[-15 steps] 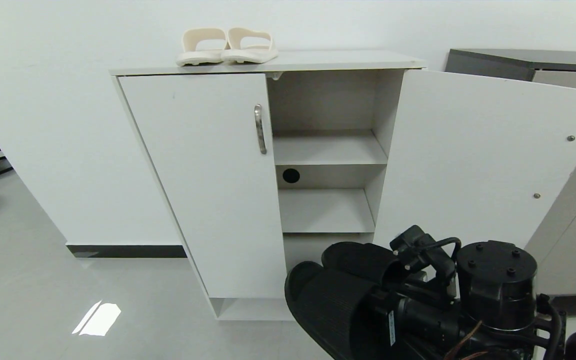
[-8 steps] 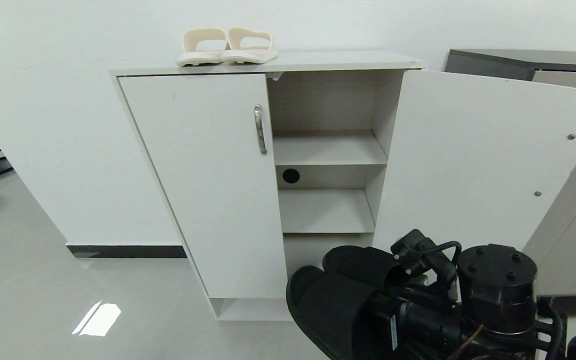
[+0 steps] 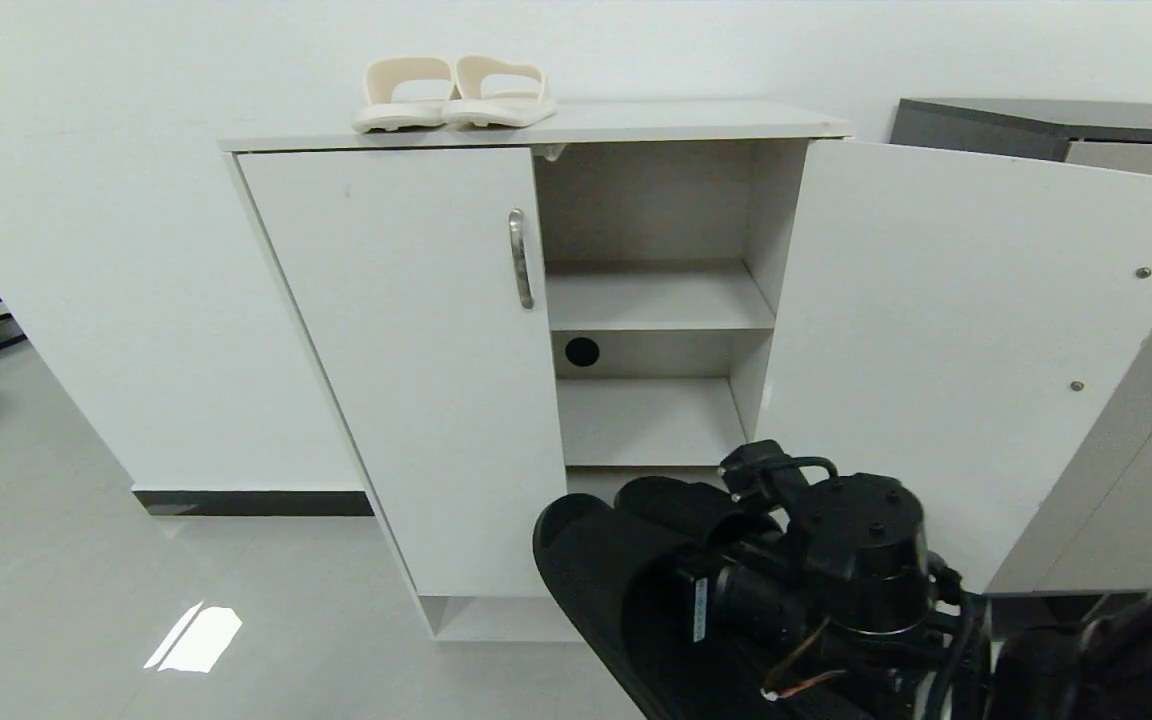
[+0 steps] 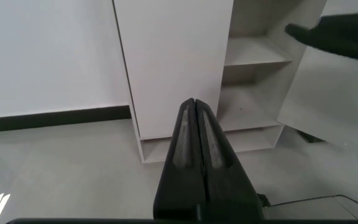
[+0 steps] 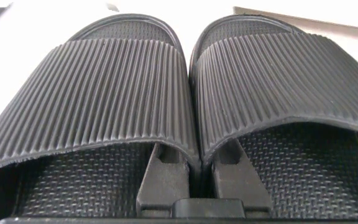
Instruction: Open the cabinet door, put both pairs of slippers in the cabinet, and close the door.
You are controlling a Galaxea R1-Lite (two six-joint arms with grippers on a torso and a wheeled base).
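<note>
Black slippers (image 3: 626, 560), side by side, are pinched by their adjoining strap edges between the fingers of the right gripper (image 5: 194, 177), low in front of the white cabinet (image 3: 696, 120), whose right door (image 3: 936, 330) stands wide open while the left door (image 3: 406, 350) is shut. Cream slippers (image 3: 453, 92) sit on the cabinet's top toward its left end. Left gripper (image 4: 195, 134), fingers pressed together on nothing, hangs over the floor (image 4: 55, 162) before the cabinet's base.
</note>
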